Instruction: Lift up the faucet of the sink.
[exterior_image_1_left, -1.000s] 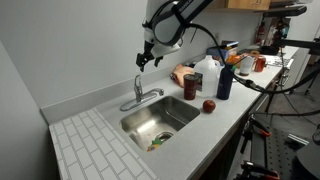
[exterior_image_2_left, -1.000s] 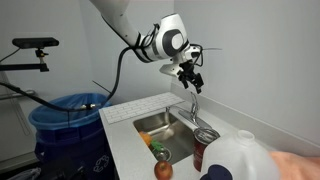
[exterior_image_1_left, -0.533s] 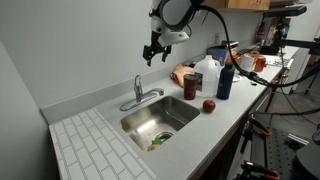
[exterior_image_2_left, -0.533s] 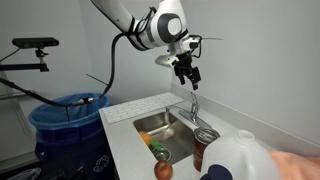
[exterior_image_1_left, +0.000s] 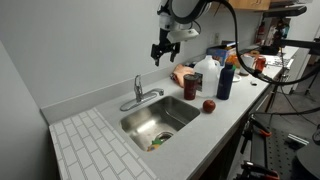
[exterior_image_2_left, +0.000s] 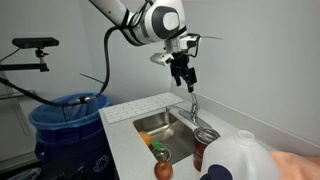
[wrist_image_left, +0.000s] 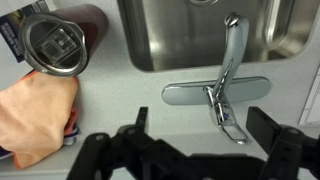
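The chrome faucet (exterior_image_1_left: 140, 92) stands on the white counter behind the steel sink (exterior_image_1_left: 172, 108), its thin lever handle angled upward. In another exterior view the faucet (exterior_image_2_left: 193, 105) is beside the sink (exterior_image_2_left: 150, 124). My gripper (exterior_image_1_left: 160, 52) hangs open and empty in the air, just above the faucet, touching nothing; it also shows in an exterior view (exterior_image_2_left: 185, 78). In the wrist view the faucet (wrist_image_left: 225, 80) and its base plate lie below, between my open fingers (wrist_image_left: 203, 122), with the sink (wrist_image_left: 170, 40) beyond.
A red apple (exterior_image_1_left: 209, 105), a dark blue bottle (exterior_image_1_left: 224, 80), a white jug (exterior_image_1_left: 208, 72) and an orange cloth (exterior_image_1_left: 185, 78) stand on the counter. A tumbler (wrist_image_left: 60, 40) stands beside the cloth. The tiled draining area (exterior_image_1_left: 95, 145) adjoins the sink. Small items (exterior_image_1_left: 155, 143) lie in the basin.
My gripper has risen and moved away from the faucet along the back wall, still open. The faucet has not moved.
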